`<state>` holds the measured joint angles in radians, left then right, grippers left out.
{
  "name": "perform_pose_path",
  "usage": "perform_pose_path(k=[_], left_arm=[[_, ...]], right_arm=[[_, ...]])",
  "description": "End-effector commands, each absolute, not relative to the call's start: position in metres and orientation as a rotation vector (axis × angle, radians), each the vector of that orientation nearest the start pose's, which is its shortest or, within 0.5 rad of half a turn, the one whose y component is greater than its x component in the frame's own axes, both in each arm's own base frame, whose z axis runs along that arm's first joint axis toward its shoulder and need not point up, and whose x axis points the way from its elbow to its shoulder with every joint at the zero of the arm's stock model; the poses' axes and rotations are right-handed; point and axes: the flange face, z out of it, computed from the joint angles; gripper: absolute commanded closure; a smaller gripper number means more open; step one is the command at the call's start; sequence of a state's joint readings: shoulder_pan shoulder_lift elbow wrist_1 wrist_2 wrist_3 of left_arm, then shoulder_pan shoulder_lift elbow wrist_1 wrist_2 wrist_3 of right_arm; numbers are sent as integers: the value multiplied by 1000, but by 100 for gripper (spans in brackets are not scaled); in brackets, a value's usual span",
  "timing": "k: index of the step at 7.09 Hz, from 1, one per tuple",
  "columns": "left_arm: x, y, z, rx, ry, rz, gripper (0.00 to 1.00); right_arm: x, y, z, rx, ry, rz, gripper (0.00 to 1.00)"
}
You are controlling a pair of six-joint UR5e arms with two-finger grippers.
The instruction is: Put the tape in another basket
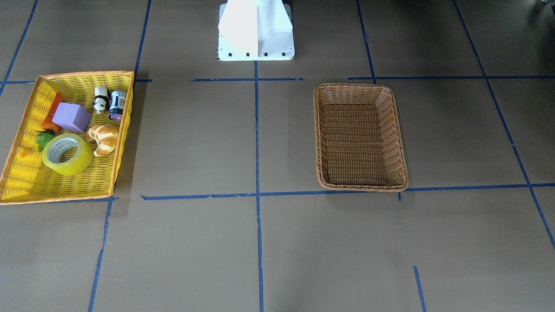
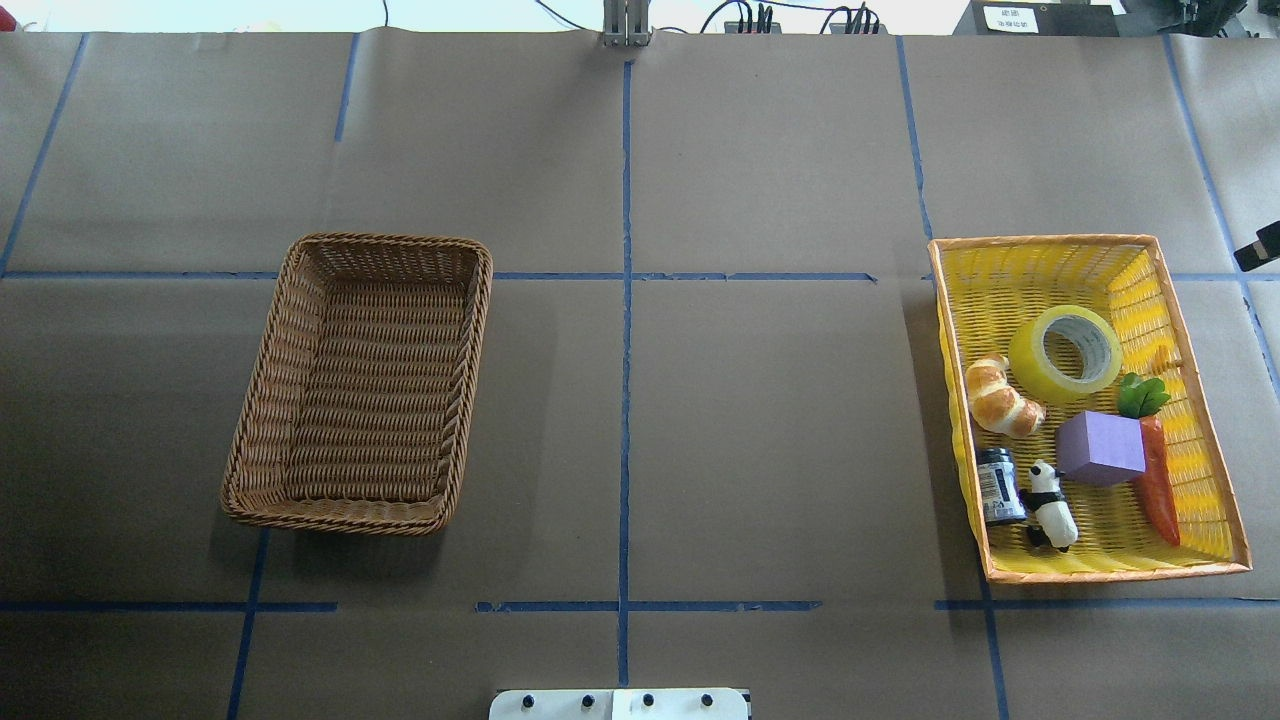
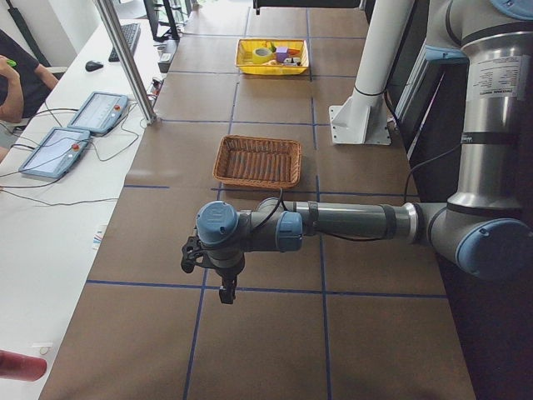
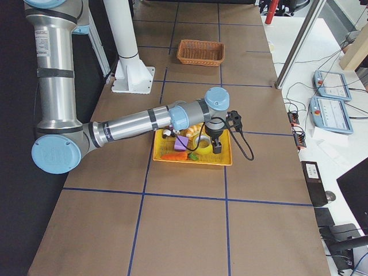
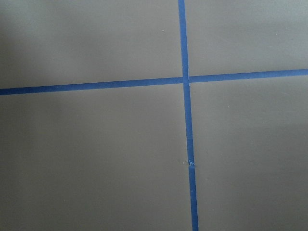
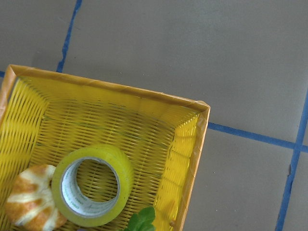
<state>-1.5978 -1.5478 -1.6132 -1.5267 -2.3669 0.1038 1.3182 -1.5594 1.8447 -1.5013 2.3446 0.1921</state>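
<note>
1. The wide roll of translucent yellow packing tape with a grey-white core is seen lying flat, hole upward, in the bright yellow, orange-rimmed woven tray. It is well apart from the empty brown wicker basket with a braided rim.
2. The glazed toy croissant is found touching or just beside the roll, and the green leaves of the toy carrot lie close on the other side. Either could be pinched or dragged if the fingers are lowered off-centre.
3. A slip is judged possible, since the roll's wall is smooth and curved. The light tray could also be shifted by a sideways nudge.
4. The right gripper is held above the tray, with the roll below and off-centre in the wrist view. Whether its fingers are apart cannot be told.
5. The left gripper is held over bare table, and its state cannot be told either.
</note>
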Motion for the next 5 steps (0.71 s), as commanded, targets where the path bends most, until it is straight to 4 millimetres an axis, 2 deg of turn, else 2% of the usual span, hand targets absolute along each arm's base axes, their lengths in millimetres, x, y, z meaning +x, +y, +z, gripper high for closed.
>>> perform_pose_path(k=[1,3,4,5], left_arm=[[-75,-478,653,26,798,63,0],[-75,-480,650,31,797,64,0],[-75,-480,650,33,797,65,0],[-75,-480,650,32,797,65,0]], right_arm=[[-117,-504,522,151,-789,-125,0],[-169,-499,543,171,-851,-102,0],[-182,-496,544,169,-845,-124,0],[-183,-493,550,156,-840,-124,0]])
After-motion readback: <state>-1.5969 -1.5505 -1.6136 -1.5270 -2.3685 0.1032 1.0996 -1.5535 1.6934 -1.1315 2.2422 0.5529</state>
